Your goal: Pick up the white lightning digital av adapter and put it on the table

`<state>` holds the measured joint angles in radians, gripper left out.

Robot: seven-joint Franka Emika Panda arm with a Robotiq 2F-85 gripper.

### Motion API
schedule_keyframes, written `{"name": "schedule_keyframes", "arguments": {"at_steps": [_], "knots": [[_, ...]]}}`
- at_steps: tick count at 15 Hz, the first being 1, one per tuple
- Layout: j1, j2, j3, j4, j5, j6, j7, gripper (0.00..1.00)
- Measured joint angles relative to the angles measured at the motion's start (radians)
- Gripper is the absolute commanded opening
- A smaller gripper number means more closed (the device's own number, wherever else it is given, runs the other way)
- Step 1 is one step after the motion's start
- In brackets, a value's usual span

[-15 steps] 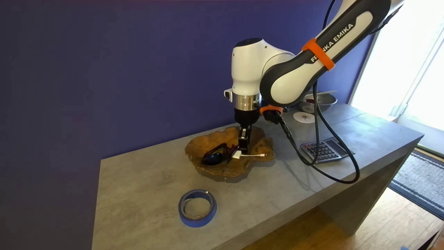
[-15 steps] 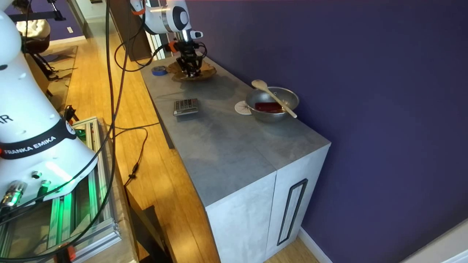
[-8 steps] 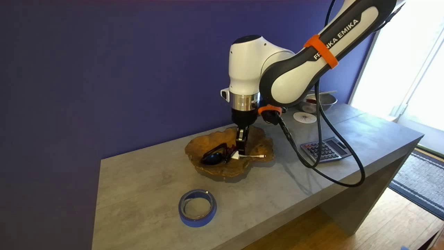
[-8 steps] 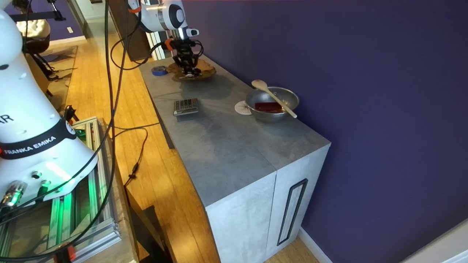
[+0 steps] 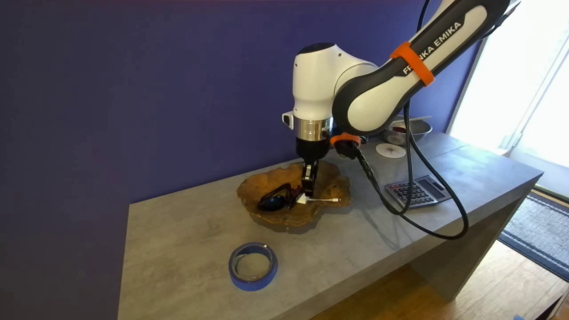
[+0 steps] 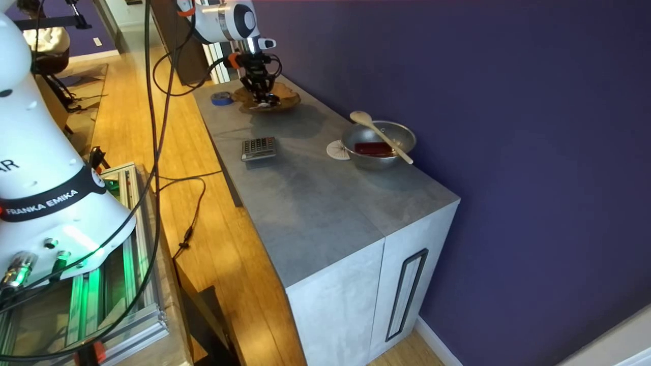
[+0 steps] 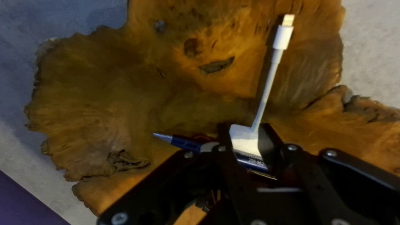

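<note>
The white adapter (image 7: 243, 140) lies in the wooden bowl (image 7: 93, 103), its short cable and metal plug stretching away over the bowl. It also shows in an exterior view (image 5: 302, 198). My gripper (image 7: 245, 131) is low in the bowl, one finger on each side of the adapter's body, and looks shut on it. In an exterior view the gripper (image 5: 308, 193) stands upright over the bowl (image 5: 266, 181). A blue pen (image 7: 186, 144) passes under or behind the fingers, close to the adapter. The grey table (image 5: 191, 235) carries the bowl.
Dark sunglasses (image 5: 273, 203) lie in the bowl beside the gripper. A blue tape roll (image 5: 253, 284) is on the table in front. A calculator (image 6: 258, 149), a metal bowl (image 6: 376, 162) with a wooden spoon (image 6: 379, 133), and a white round piece (image 6: 337, 150) stand farther along. A purple wall (image 5: 200, 111) runs behind.
The gripper has shifted slightly and its fingers have come together around the adapter. The adapter has moved slightly with it. The arm has barely risen in the last half second.
</note>
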<state>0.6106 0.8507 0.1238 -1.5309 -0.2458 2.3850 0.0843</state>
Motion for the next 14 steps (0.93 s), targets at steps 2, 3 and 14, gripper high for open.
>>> {"name": "schedule_keyframes", "arguments": {"at_steps": [2,3,14], "knots": [[0.0,0.004,0.0,0.0,0.0,0.0,0.001,0.35],[0.0,0.005,0.0,0.0,0.0,-0.001,0.001,0.34],[-0.007,0.017,0.013,0.0,0.015,-0.018,0.001,0.18]]}}
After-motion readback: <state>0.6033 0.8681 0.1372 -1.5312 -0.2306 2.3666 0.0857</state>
